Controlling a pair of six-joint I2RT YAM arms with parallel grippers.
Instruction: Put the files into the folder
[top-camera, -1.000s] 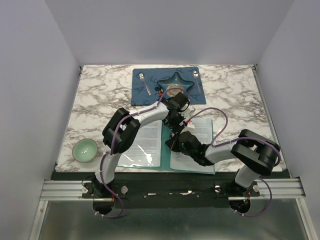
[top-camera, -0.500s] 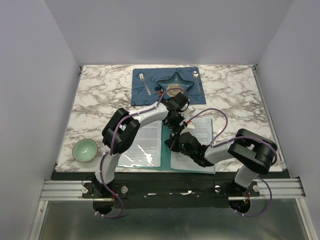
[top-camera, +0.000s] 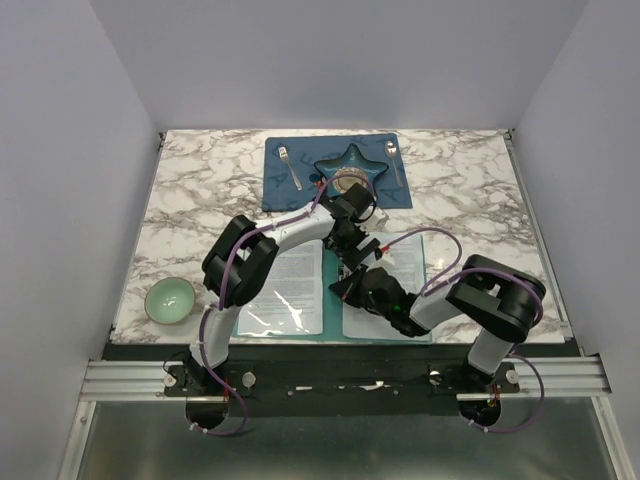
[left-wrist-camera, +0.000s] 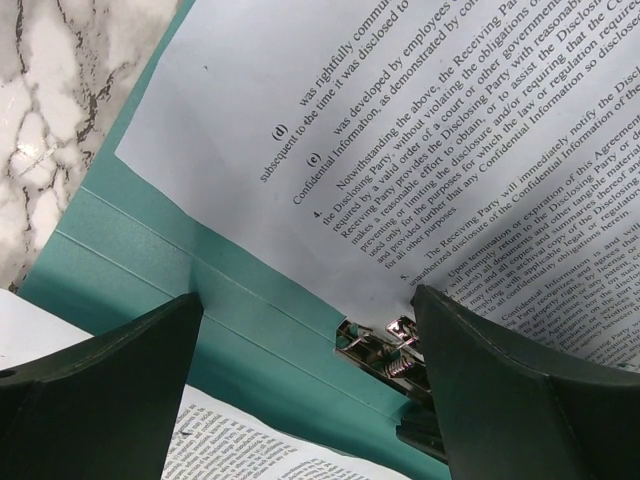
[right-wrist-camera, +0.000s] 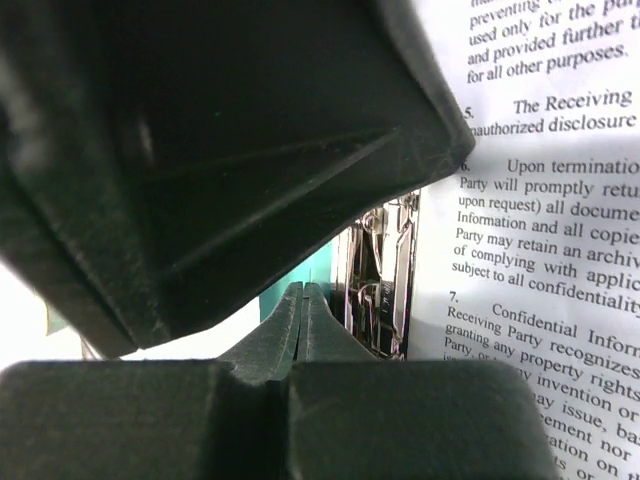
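Observation:
The teal folder (top-camera: 331, 315) lies open near the table's front edge. One of the files (top-camera: 290, 285) rests on its left half and another sheet (top-camera: 400, 262) on its right half. My left gripper (top-camera: 352, 252) hangs low over the spine, open, its jaws either side of the silver clip (left-wrist-camera: 385, 352) with the folder (left-wrist-camera: 200, 300) and printed files (left-wrist-camera: 400, 150) below. My right gripper (right-wrist-camera: 303, 292) is shut with nothing in it, its tips beside the clip (right-wrist-camera: 385, 270) and the right sheet (right-wrist-camera: 540, 250). The left gripper's dark finger (right-wrist-camera: 200, 150) fills the top of the right wrist view.
A dark blue placemat (top-camera: 300, 195) at the back holds a star dish (top-camera: 350, 168), a fork (top-camera: 290, 168) and a spoon (top-camera: 393, 160). A pale green bowl (top-camera: 170, 300) stands at the front left. Both arms crowd together over the folder's middle.
The right upper arm has shifted slightly left, turning its shut gripper a little in place. The left gripper has barely moved and stays open.

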